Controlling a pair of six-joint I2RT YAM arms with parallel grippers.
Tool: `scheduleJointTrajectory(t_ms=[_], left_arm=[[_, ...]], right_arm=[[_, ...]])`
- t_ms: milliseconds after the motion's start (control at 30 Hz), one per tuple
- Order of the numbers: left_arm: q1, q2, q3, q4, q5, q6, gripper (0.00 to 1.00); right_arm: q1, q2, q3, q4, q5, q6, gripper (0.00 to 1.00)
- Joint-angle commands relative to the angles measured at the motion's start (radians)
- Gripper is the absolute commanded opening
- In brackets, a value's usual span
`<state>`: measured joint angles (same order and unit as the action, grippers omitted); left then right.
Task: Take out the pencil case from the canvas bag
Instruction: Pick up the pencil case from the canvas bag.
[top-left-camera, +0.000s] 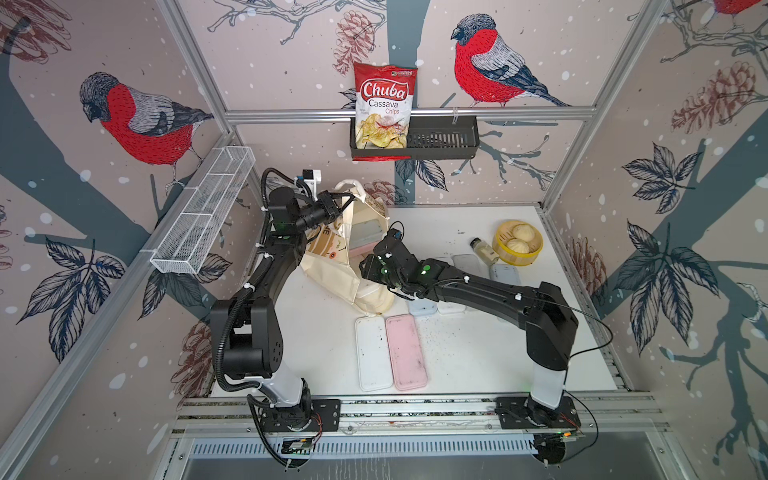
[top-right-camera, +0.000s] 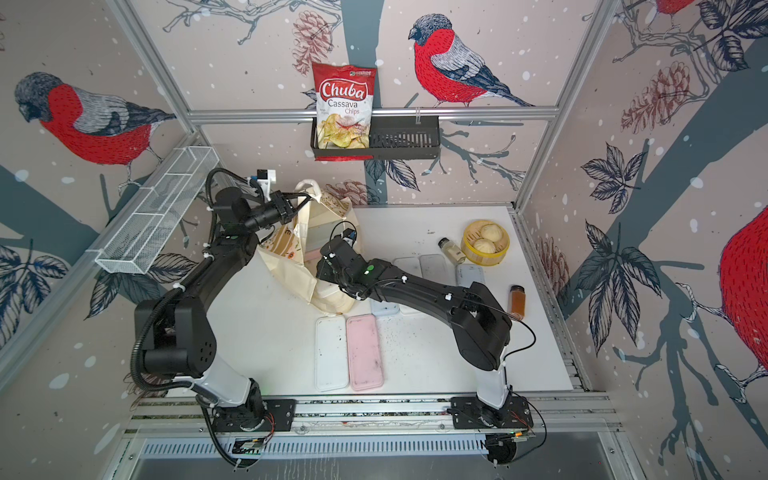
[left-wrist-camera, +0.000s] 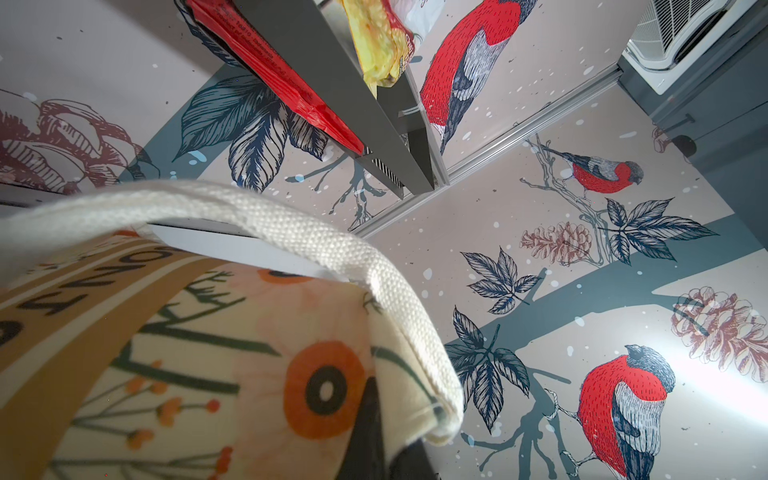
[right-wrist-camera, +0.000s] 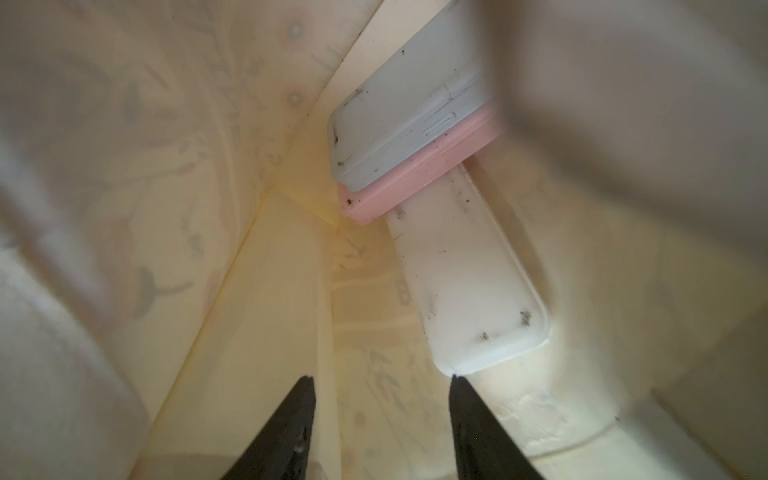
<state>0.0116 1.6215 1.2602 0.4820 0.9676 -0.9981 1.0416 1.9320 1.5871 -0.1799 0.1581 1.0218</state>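
Observation:
The canvas bag (top-left-camera: 332, 270) lies on its side at the table's back left, mouth held up. My left gripper (left-wrist-camera: 386, 436) is shut on its rim beside the cream handle (left-wrist-camera: 332, 257); in both top views it (top-left-camera: 338, 203) (top-right-camera: 291, 203) holds that edge high. My right gripper (right-wrist-camera: 380, 378) is inside the bag, open, nothing between its fingers. Beyond the fingertips lies a white pencil case (right-wrist-camera: 473, 291). Deeper in, a grey-blue case (right-wrist-camera: 407, 112) lies on a pink one (right-wrist-camera: 419, 178). In a top view the grey-blue case (top-left-camera: 365, 232) shows through the mouth.
White (top-left-camera: 373, 353) and pink (top-left-camera: 406, 351) cases lie at the table's front centre, and several more (top-left-camera: 505, 274) behind my right arm. A bamboo steamer (top-left-camera: 532, 257), a bottle (top-left-camera: 484, 249) and a spice jar (top-right-camera: 517, 301) stand at the right. A chips bag (top-left-camera: 384, 108) sits in a wall basket (top-left-camera: 444, 141). A wire shelf (top-left-camera: 203, 208) hangs on the left wall.

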Motion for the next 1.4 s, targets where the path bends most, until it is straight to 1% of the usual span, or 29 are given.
scheduleJointTrajectory(t_ms=[0,233,333,433,533,700,800,900,1033,1200,1367], left_arm=[[0.002,-0.015,0.004,0.148,0.034,-0.028,0.00],[0.002,-0.023,0.006,0.154,0.039,-0.031,0.00],[0.002,-0.020,0.005,0.154,0.039,-0.030,0.00],[0.002,-0.014,0.004,0.152,0.038,-0.029,0.00],[0.004,-0.010,0.002,0.148,0.034,-0.029,0.00],[0.003,-0.011,-0.001,0.145,0.027,-0.030,0.00],[0.003,-0.010,-0.001,0.144,0.027,-0.030,0.00],[0.003,-0.012,-0.001,0.146,0.027,-0.031,0.00],[0.003,-0.012,-0.002,0.154,0.029,-0.040,0.00],[0.003,-0.012,-0.002,0.158,0.032,-0.043,0.00],[0.003,-0.016,-0.002,0.164,0.034,-0.044,0.00]], right_arm=[[-0.002,0.052,0.061,0.073,0.072,0.090,0.55],[-0.021,0.191,0.214,0.050,0.128,0.235,0.56],[-0.019,0.235,0.268,0.047,0.155,0.239,0.56],[0.005,0.258,0.318,0.027,0.213,0.170,0.56],[0.038,0.256,0.327,0.021,0.295,0.074,0.56],[0.069,0.257,0.317,0.071,0.333,-0.098,0.56],[0.075,0.274,0.310,0.080,0.345,-0.145,0.56],[0.062,0.290,0.308,0.060,0.334,-0.107,0.56],[0.020,0.293,0.289,0.076,0.268,-0.005,0.57],[-0.038,0.317,0.289,0.111,0.157,0.125,0.57],[-0.067,0.357,0.335,0.121,0.110,0.193,0.57]])
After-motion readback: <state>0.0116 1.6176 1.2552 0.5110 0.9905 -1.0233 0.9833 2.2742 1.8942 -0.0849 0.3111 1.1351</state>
